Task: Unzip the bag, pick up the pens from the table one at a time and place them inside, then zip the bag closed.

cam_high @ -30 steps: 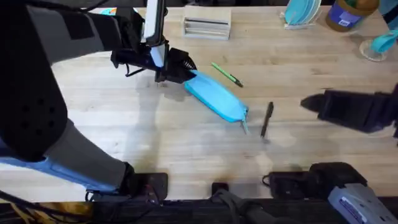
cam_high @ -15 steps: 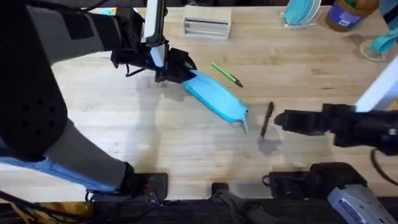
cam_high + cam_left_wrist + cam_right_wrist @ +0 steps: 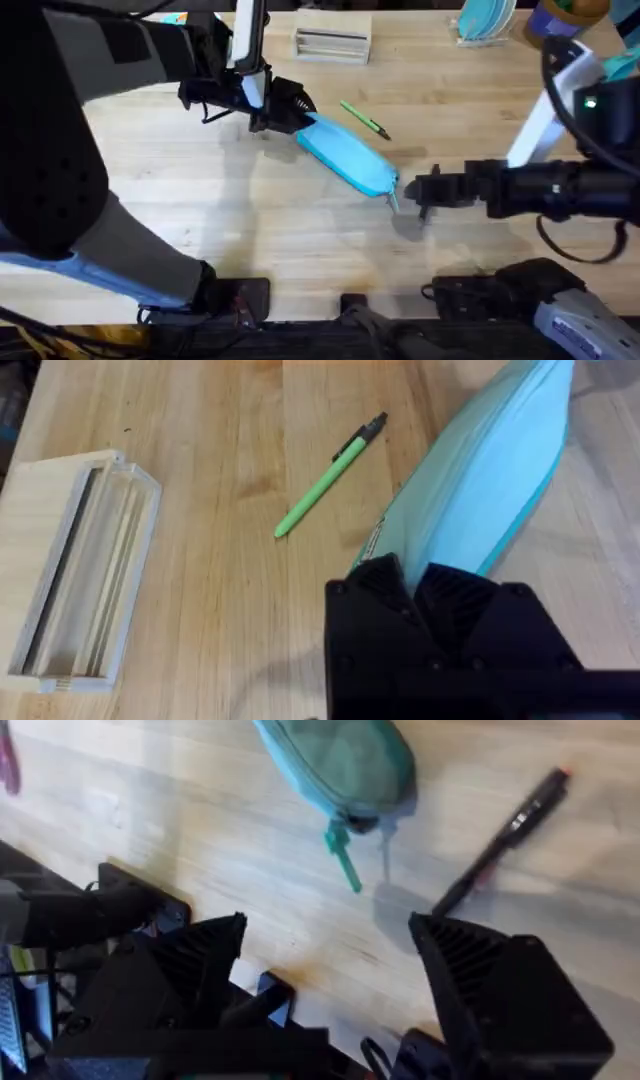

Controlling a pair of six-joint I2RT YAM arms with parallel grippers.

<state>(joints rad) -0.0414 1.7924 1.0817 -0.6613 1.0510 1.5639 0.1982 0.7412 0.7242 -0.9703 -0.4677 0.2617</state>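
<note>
Black fingers of the right gripper point(image 3: 418, 190) stand spread wide with nothing between them, hovering low over the table point(image 3: 250, 220) at the bag's near end. Just ahead in the right wrist view, the zipper pull point(image 3: 343, 858) dangles off the tip of the bag point(image 3: 340, 760), with the black pen point(image 3: 500, 840) lying just beside it, slanted. Across the way, the left gripper point(image 3: 288, 108) pinches the bag's far end, its fingers closed on the fabric. The bag point(image 3: 347, 155) runs diagonally between the two arms, long axis from left gripper to right. That puts the pull nearest the right arm, so the unzip looks like its job. The green pen point(image 3: 364, 119) waits beyond the bag.
</note>
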